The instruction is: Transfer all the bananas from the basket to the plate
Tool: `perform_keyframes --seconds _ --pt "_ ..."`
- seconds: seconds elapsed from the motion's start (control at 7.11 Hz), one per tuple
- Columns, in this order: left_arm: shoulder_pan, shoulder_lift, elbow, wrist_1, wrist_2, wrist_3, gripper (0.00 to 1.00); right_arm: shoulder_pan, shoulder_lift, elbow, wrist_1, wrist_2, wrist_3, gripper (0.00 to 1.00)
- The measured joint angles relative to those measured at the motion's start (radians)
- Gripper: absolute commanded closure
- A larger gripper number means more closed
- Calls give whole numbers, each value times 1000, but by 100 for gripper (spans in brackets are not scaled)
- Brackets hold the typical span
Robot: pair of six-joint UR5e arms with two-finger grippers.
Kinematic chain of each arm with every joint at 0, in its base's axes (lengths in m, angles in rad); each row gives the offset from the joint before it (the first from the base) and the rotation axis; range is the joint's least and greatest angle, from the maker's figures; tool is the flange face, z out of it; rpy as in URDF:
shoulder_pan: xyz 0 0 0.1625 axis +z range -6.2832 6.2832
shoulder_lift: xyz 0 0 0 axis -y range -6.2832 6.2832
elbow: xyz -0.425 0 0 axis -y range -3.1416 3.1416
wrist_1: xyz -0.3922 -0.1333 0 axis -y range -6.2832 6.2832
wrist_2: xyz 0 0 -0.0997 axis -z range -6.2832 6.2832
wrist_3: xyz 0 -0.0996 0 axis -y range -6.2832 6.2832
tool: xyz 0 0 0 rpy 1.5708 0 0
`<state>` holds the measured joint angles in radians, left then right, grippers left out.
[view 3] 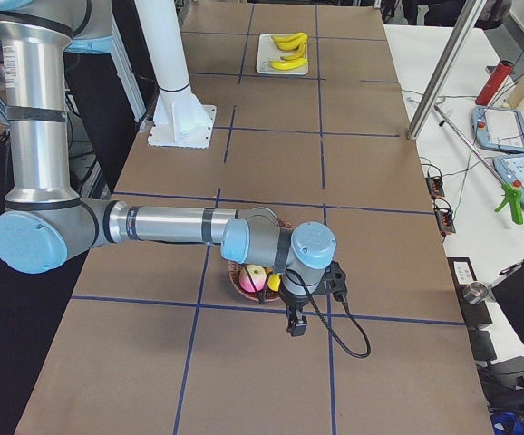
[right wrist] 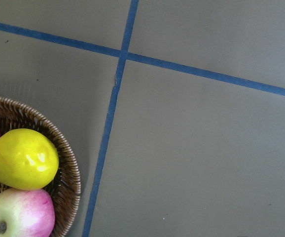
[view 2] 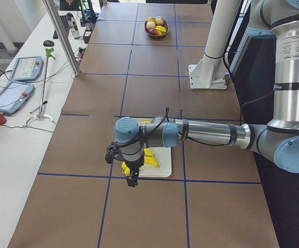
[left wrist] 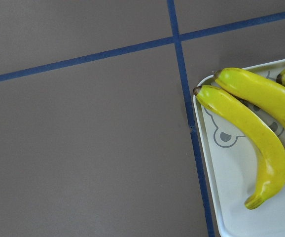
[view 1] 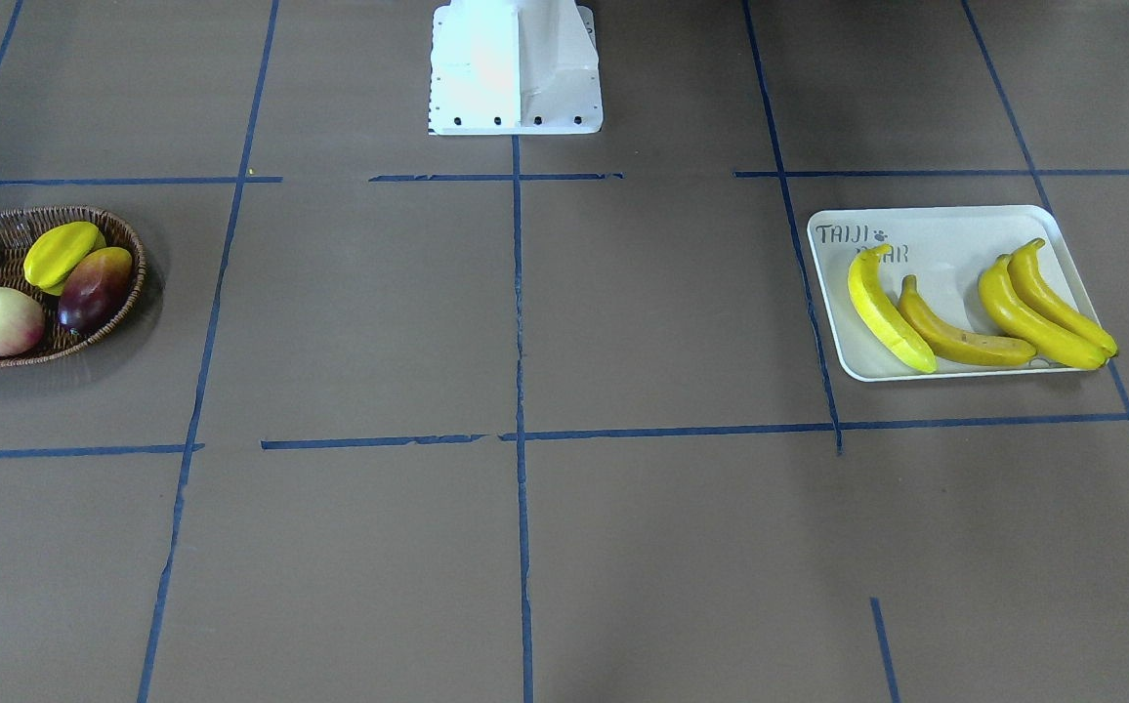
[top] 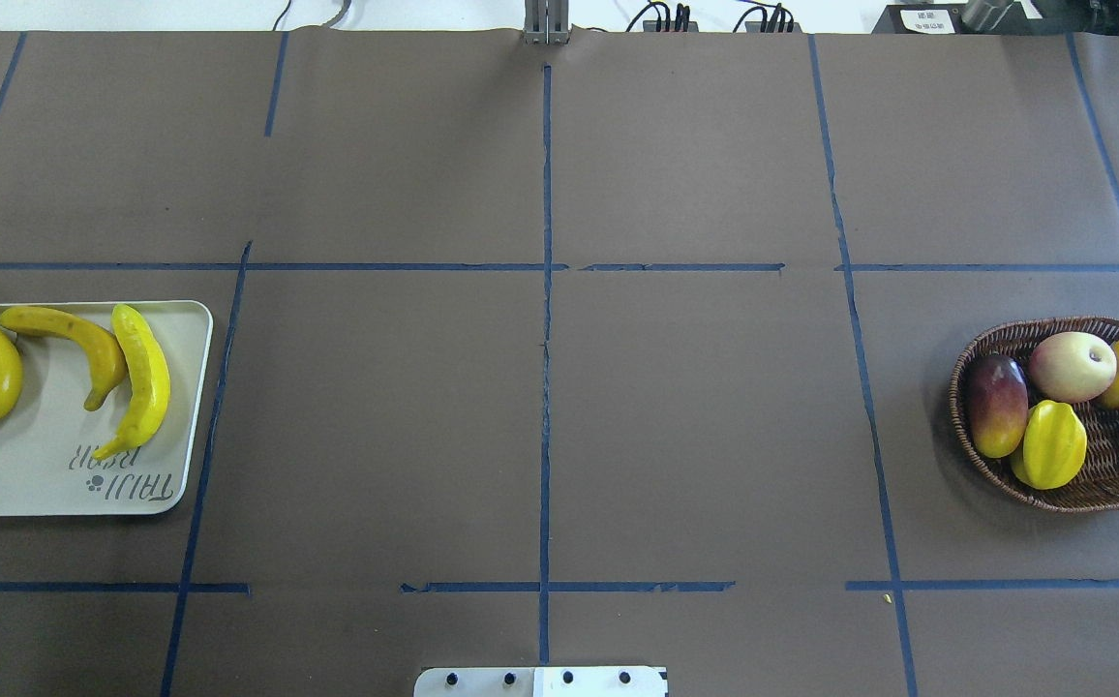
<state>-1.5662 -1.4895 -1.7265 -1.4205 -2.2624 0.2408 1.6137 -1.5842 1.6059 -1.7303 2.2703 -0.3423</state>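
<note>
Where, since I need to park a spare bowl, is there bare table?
The whole middle of the table, between the plate and the basket, is bare. The plate has a free strip only by its printed corner; four bananas fill the rest. The basket is packed with apples, a starfruit and a mango.

**SITE TYPE: ROBOTICS LABORATORY**

I identify this site as a robotics laboratory. The worktop [top: 695,426] is covered in brown paper and divided into cells by blue tape lines [top: 546,387]. A white pedestal [view 2: 215,46] stands at one long edge. The left arm [view 2: 211,134] and right arm [view 3: 167,225], grey with blue joint caps, reach over the surface. On the side bench [view 2: 15,134] I see teach pendants [view 2: 26,67], cables [top: 670,15] and an aluminium post [view 2: 61,36].
</note>
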Motion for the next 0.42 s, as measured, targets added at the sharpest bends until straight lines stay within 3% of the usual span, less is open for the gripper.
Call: perform_keyframes --seconds 0.42 --pt "0 0 0 0 -5 0 0 0 3 1 0 0 0 0"
